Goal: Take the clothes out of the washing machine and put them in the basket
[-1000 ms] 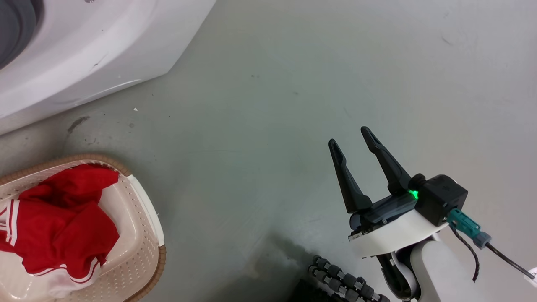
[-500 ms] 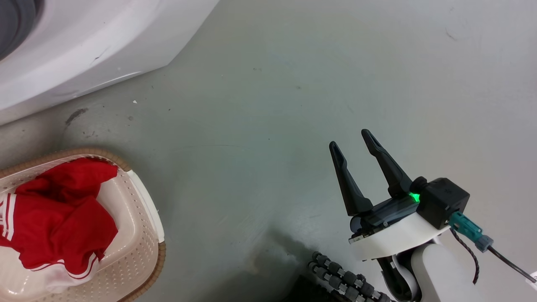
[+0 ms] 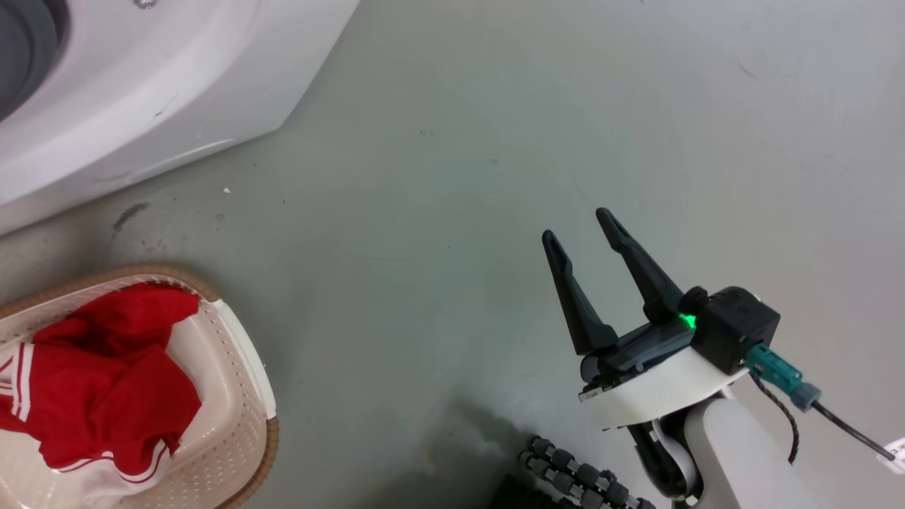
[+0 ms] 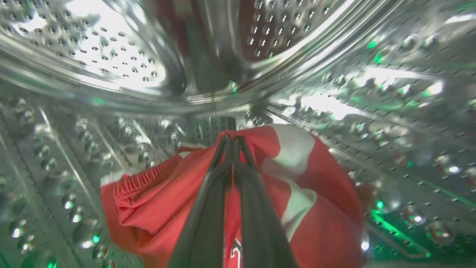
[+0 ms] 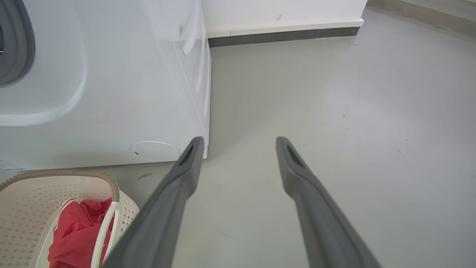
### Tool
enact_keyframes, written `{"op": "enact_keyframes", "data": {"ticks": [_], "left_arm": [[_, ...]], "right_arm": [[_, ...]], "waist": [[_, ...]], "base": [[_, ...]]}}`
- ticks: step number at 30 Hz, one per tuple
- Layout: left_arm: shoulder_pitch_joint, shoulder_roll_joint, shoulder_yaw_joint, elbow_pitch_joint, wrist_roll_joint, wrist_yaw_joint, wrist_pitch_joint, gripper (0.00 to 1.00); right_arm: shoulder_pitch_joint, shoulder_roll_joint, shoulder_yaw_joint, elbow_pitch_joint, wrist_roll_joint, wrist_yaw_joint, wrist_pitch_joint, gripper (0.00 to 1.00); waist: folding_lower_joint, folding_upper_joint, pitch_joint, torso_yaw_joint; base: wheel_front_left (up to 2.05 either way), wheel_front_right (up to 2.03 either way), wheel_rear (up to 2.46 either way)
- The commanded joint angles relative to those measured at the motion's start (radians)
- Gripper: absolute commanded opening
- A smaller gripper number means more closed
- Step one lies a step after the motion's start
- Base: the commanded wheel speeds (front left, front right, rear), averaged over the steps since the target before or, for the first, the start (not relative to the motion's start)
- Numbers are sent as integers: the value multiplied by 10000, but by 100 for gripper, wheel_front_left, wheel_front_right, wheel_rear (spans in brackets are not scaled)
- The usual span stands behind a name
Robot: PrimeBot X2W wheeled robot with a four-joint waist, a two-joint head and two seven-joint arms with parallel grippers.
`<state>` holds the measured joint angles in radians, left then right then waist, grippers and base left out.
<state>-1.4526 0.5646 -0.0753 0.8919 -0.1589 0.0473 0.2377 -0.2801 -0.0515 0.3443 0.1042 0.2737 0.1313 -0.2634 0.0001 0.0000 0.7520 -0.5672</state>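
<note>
Mid-frame inside the drum (image 4: 111,56), the left gripper (image 4: 232,143) is pinching a red garment (image 4: 327,208) to pull it out; the right gripper (image 3: 579,226) is idling spread.

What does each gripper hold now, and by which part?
Left gripper pinches a red garment at its raised top fold. Right gripper holds nothing.

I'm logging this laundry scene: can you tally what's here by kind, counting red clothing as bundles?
Large white front-loading washing machine: 1
Low cream perforated plastic basket with brown rim: 1
Soft red clothing bundles with white trim: 2, basket bundle, drum bundle
Dark two-fingered grippers: 2, left gripper, right gripper
Total: 6
</note>
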Motion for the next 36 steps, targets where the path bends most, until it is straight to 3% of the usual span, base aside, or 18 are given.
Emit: {"op": "enact_keyframes", "data": {"ticks": [1, 13, 20, 26, 36], "left_arm": [[448, 26, 61, -210, -41, 65, -630, 0], [3303, -481, 511, -193, -725, -9, -4578, 0], [4825, -990, 743, -724, -959, 40, -5027, 0], [6738, -1609, 1133, -2736, -889, 85, -5036, 0], [8962, -2537, 1074, -4766, -717, -336, -5040, 0]], "right_arm": [[-211, 21, -40, 69, -30, -10, -16, 100], [80, 18, -550, 309, -594, -10, -17, 100], [409, 18, -677, 471, -973, -9, -17, 100], [722, 15, -825, 693, -1338, -9, -16, 100], [1487, 17, -1352, 681, -1778, -9, 350, 100]], "waist": [[-1, 0, -208, 40], [-1, 0, -1911, 846], [-1, 0, -2952, 1412], [-1, 0, -4035, 2096], [-1, 0, -5609, 3245]], "base": [[0, 0, 0], [0, 0, 0], [0, 0, 0], [0, 0, 0], [0, 0, 0]]}}
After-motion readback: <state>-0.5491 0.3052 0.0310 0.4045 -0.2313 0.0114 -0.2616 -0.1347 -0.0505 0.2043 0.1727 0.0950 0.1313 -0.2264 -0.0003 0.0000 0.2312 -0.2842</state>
